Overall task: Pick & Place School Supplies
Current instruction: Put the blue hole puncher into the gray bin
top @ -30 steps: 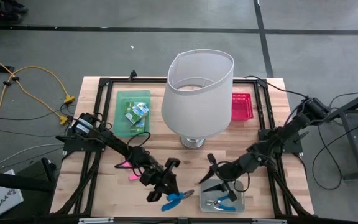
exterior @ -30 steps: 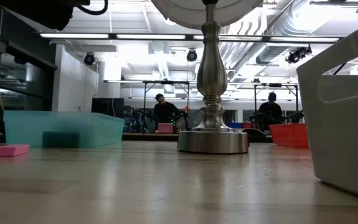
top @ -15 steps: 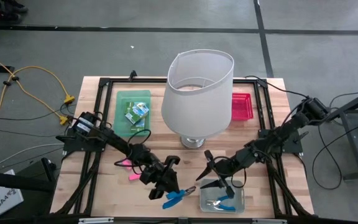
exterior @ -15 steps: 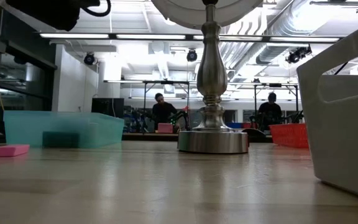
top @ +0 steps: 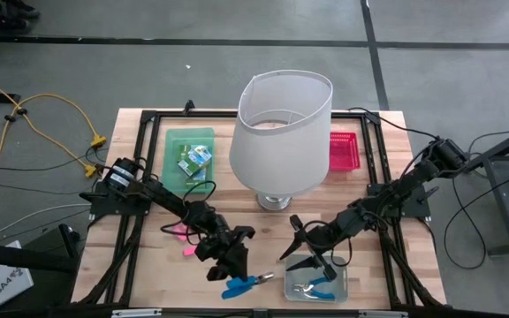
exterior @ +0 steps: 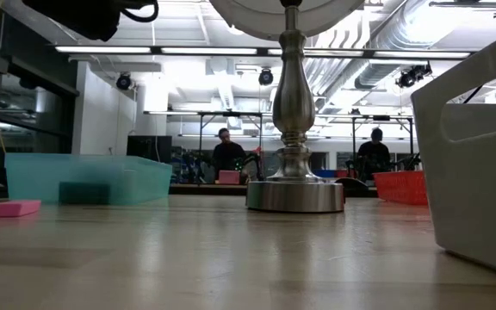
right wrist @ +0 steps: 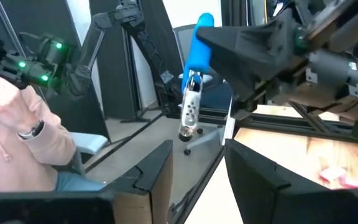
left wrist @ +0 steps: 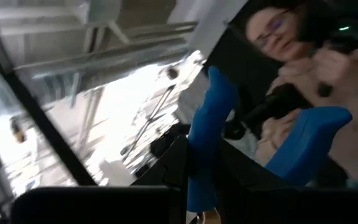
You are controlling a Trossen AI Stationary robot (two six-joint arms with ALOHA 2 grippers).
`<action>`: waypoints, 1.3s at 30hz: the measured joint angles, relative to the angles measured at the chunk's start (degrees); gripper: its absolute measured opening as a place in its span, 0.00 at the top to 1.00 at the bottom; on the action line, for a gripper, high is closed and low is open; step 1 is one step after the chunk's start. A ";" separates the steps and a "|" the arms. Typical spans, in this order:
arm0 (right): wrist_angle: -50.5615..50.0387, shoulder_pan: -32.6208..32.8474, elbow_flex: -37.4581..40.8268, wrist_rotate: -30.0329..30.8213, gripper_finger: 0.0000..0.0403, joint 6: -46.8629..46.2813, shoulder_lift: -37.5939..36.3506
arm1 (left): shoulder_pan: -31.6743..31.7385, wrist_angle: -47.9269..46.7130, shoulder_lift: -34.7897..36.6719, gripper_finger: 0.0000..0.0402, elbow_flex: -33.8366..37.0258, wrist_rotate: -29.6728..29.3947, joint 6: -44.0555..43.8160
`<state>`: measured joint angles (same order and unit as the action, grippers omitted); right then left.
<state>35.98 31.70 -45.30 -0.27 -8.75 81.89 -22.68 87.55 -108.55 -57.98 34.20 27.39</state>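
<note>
My left gripper (top: 228,265) hangs over the table's near edge, shut on a blue-handled tool (top: 241,284). The right wrist view shows the tool's metal head (right wrist: 190,112) below its blue handle (right wrist: 197,43). My right gripper (top: 290,238) stands open just right of it, nothing between its fingers (right wrist: 160,168). A second blue-handled tool (top: 312,287) lies in the clear tray (top: 338,278). Two pink erasers (top: 184,240) lie flat on the wood. Green-yellow boxes (top: 194,159) lie in the green tray (top: 173,146). My left gripper pinches one blue handle (left wrist: 205,155) of the tool between its two fingers (left wrist: 169,165); the other handle (left wrist: 306,146) stands free beside it. The tool is lifted clear of the table, with its metal head (right wrist: 190,112) lower than the handles.
A big white lamp (top: 281,132) stands mid-table on a metal base (exterior: 295,194), between the green tray and a red tray (top: 343,150). A black frame (top: 148,119) borders the table. A seated person (right wrist: 23,143) shows beyond the near edge.
My left gripper has turned at the wrist while staying shut, and the blue-handled tool has swung round with it, a little toward the table's left. The tool stays clear of the table.
</note>
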 joint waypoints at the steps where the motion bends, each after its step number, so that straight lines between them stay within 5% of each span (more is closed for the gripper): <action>1: 0.31 0.00 -0.01 -0.02 0.66 -0.01 0.00 | 0.03 0.00 0.00 0.91 -0.01 0.58 0.60; 15: 10.42 -1.40 -0.02 -2.64 0.66 -0.40 6.67 | 1.73 -0.96 0.02 0.91 -0.04 0.54 2.75; 39: 10.32 -2.35 -0.02 0.01 0.66 -1.62 6.71 | 3.50 -1.82 0.02 0.91 -0.04 0.44 2.70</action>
<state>46.30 29.36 -45.32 -0.26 -10.38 88.60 -19.18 85.73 -108.53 -58.02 34.64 30.09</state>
